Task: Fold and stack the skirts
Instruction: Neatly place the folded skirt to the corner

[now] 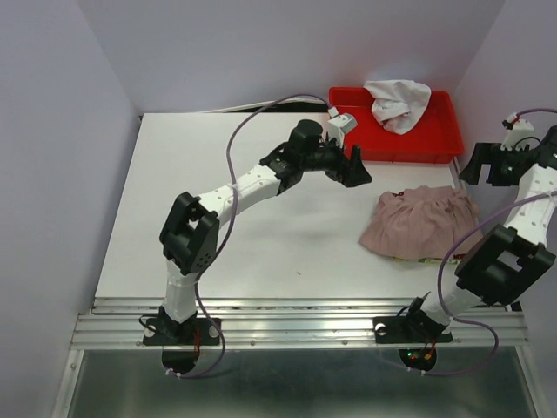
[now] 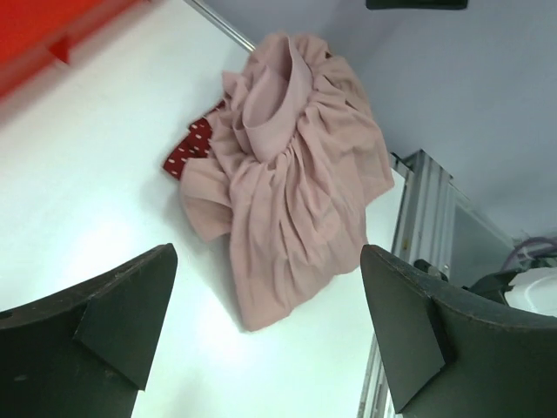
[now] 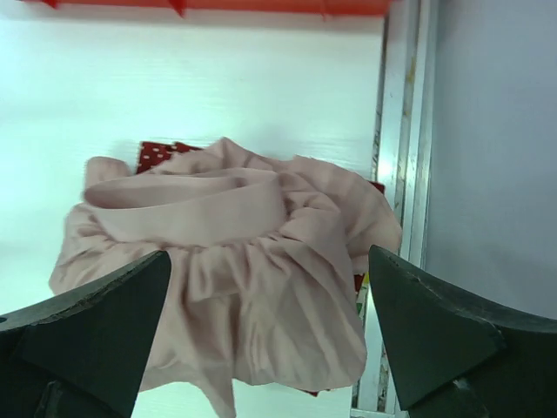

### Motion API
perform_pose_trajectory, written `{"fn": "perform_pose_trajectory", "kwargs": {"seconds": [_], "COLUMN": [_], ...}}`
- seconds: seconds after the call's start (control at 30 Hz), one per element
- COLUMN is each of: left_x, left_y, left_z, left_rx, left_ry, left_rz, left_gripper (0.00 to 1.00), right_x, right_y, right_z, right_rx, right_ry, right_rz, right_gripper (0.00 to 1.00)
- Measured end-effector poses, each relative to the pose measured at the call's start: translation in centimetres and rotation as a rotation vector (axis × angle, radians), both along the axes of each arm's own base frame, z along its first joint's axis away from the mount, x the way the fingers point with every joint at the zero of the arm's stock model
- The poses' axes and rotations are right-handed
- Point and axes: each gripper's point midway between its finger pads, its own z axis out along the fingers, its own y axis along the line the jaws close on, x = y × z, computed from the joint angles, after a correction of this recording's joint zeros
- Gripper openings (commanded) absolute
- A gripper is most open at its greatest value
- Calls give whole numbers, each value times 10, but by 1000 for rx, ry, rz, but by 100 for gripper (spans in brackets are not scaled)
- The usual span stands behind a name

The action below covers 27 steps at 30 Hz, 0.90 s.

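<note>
The big flat white counter (image 1: 261,218) fills most of the top view.

A red plastic tray (image 1: 439,144) sits at the counter's far side, at about 1 o'clock. A crumpled white cloth (image 1: 396,103) lies in it and hangs a little over its far rim.

The dusty-pink pleated cloth skirt (image 1: 422,222) lies in a loose, bunched heap at about 4 o'clock on the counter, near the right edge. Its waistband stands up in a ring at the top of the heap. It is not folded.

The dark red cloth skirt with small white dots (image 2: 187,148) lies under the pink one. A small corner peeks out at 11 o'clock of the heap in the right wrist view, and slivers show at its right and bottom edges.

A thin yellow-green bit of cloth (image 3: 359,283) shows under the pink skirt's edge, next to the metal rail. It is too small to tell more.

The left hand (image 1: 355,167) hangs over the counter just in front of the tray, at 10 o'clock from the pink skirt. Its two black fingers (image 2: 113,313) are spread wide and hold nothing.

The right hand (image 1: 477,165) is up at 1 o'clock from the heap, by the tray's right end. Its fingers (image 3: 96,331) are spread wide too, with nothing between them, and it touches no skirt.
</note>
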Motion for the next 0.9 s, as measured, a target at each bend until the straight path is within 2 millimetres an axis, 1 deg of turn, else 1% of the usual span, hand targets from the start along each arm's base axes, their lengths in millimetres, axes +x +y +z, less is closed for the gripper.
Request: {"fn": "perform_pose_trajectory", "kwargs": {"seconds": [0.03,0.07,0.1,0.13,0.2,0.23,0.27,0.33,0.37,0.4,0.43,0.47,0.5,0.53,0.57,0.6,0.63,0.67,0.7,0.73,0.77,0.8,0.83,0.87,0.9], "left_x": [2,4,6,8,16,18,22,35,43,55,63,72,78,85,89,89,81,78,71,58,51,39,27,16,9], "left_y": [6,16,23,29,48,54,68,101,121,148,171,196,215,246,270,296,321,338,350,362,368,375,378,381,384], "left_z": [6,14,17,19,20,21,18,17,16,16,17,20,20,24,26,27,22,30,30,26,23,12,2,-12,-23], "left_rx": [0,8,17,30,69,77,111,171,207,242,268,293,311,335,354,377,410,413,426,441,449,466,482,502,519], "left_ry": [-20,-45,-62,-77,-103,-108,-108,-107,-114,-119,-125,-130,-134,-135,-142,-150,-151,-165,-178,-184,-185,-197,-190,-181,-172], "left_rz": [11,33,45,60,97,106,125,171,196,229,257,291,318,369,406,447,473,508,522,536,543,551,549,546,545], "left_gripper": [99,99,98,99,99,99,99,99,99,98,99,99,99,99,99,99,99,99,99,99,99,99,99,99,99], "right_x": [0,-1,-1,-3,-6,-7,-6,-5,-5,-6,-8,-9,-9,-10,-9,-10,-10,-11,-12,-13,-15,-16,-19,-21,-29], "right_y": [5,12,21,33,56,66,79,121,138,170,190,214,228,248,262,273,287,295,303,308,314,317,321,324,332], "right_z": [7,16,23,32,45,50,55,64,65,65,63,59,56,48,39,30,16,7,-4,-13,-24,-32,-43,-50,-61], "right_rx": [-8,-18,-24,-27,-23,-23,-19,5,18,45,67,98,115,142,161,175,198,213,236,250,263,270,275,274,275], "right_ry": [-14,-30,-45,-65,-89,-101,-111,-138,-148,-153,-150,-147,-143,-125,-108,-94,-69,-49,-24,-8,17,35,57,64,83], "right_rz": [13,32,56,90,147,171,193,276,308,374,411,456,480,510,523,535,548,553,554,550,553,549,549,550,566], "right_gripper": [100,100,100,100,100,100,100,100,100,100,100,100,100,100,100,100,100,100,100,100,100,100,100,100,100]}}
